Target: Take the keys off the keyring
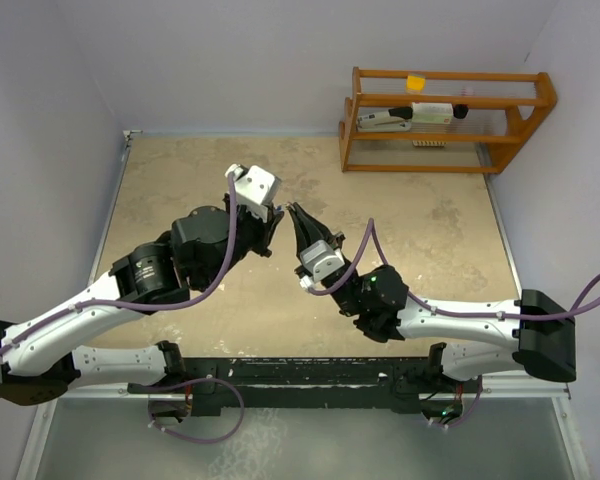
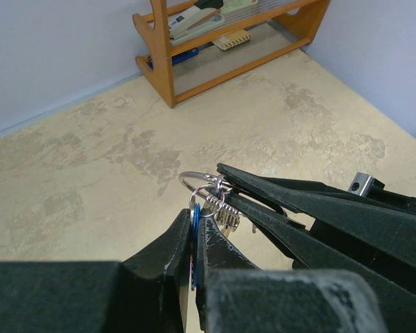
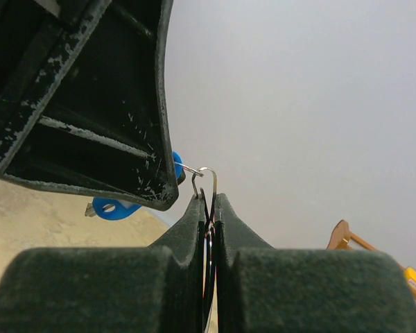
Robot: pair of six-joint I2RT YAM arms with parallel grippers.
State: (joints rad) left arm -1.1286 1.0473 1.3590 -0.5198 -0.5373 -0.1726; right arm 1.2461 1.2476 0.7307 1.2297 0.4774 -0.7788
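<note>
**Two tools meet in mid-air**

The left arm [image 1: 100,295] and right arm [image 1: 450,320] bend inward above the tabletop [image 1: 410,215]. The left tool [image 2: 195,214] pinches the blue-headed key [image 3: 114,207]. The right tool [image 3: 208,202] pinches the keyring [image 2: 191,176], with silver keys [image 2: 227,216] dangling from it.

Two pincers [image 1: 278,226] [image 1: 293,209], one keyring [image 2: 188,175], one blue-headed key [image 3: 116,208]

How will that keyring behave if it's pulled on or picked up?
Probably stiff but springy: the keyring is thin wire, pinched by the right gripper. Likely slippery, being bare metal. With the left gripper holding the blue key, the other keys hang loose and may swing.
</note>
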